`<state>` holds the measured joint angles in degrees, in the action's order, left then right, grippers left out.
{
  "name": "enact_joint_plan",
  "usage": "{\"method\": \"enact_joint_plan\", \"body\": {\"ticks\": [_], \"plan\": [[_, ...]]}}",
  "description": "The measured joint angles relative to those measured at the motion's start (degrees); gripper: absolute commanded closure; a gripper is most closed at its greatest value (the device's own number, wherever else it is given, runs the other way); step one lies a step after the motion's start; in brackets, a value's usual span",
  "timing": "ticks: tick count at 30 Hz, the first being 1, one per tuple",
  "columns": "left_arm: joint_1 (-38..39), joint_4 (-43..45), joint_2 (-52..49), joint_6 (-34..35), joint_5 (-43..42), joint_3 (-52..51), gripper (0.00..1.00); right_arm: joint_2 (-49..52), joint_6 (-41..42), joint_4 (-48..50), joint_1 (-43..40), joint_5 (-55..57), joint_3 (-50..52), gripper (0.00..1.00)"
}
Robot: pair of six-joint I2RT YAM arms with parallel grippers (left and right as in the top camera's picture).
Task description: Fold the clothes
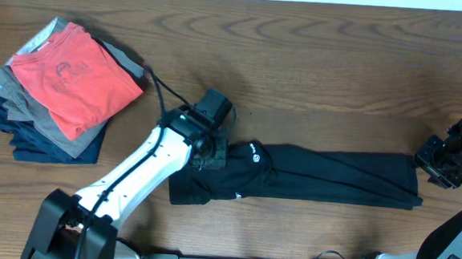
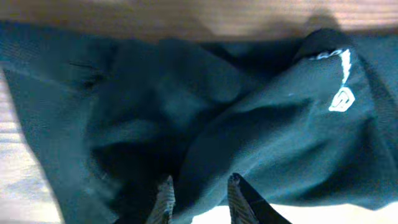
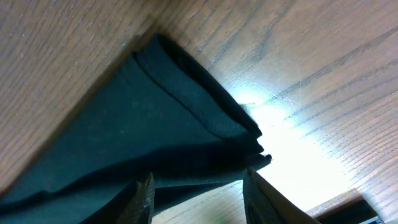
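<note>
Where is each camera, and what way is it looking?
Overhead: above the table, looking straight down; both arms, black garment, folded stack show.
Left wrist: on the left arm, looking down at the garment's white logo; left claw tips show.
Right wrist: on the right arm, facing the garment's end; right claw tips show.
Shared: all see the black garment.

The garment (image 1: 332, 180) lies lengthwise on the table (image 1: 315, 62) between both grippers. The left gripper (image 2: 199, 202) is over one end, with cloth between its fingers (image 2: 165, 202) and the logo (image 2: 341, 99) ahead to their right. The other end lies just ahead of the right gripper (image 3: 199, 196). A stack of folded clothes (image 1: 65, 87) sits well off to the left fingers' left.
</note>
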<state>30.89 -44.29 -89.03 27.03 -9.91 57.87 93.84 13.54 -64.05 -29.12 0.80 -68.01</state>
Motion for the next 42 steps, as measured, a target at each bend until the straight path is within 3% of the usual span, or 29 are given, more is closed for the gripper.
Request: {"method": "enact_joint_plan", "body": {"ticks": [6,17,19,22,27,33,42], "plan": [[0.02,4.17,-0.57,0.17,0.55,-3.78,0.69,0.00,-0.02,-0.66,0.00,0.02,0.00,0.54],[-2.05,7.74,-1.62,3.13,4.37,-8.66,0.69,-0.02,-3.28,1.66,0.00,1.57,2.38,0.28],[-2.82,7.87,-1.66,3.15,4.35,-8.66,0.60,-0.02,-4.17,4.68,0.00,1.62,5.11,0.25],[-3.58,7.74,-1.73,3.37,4.17,-8.66,0.48,0.00,-6.19,10.36,0.00,1.77,10.82,0.26],[-4.52,5.16,-1.73,3.17,3.43,-8.24,0.39,0.00,-9.09,16.41,0.00,1.77,17.25,0.28],[-8.02,-0.83,0.68,3.13,3.02,-6.23,0.34,0.00,-10.93,18.84,0.00,1.64,19.15,0.32],[-10.64,-2.05,8.96,3.15,2.80,-5.75,0.29,-0.59,-12.92,22.84,-0.33,-2.60,20.90,0.51]]}}
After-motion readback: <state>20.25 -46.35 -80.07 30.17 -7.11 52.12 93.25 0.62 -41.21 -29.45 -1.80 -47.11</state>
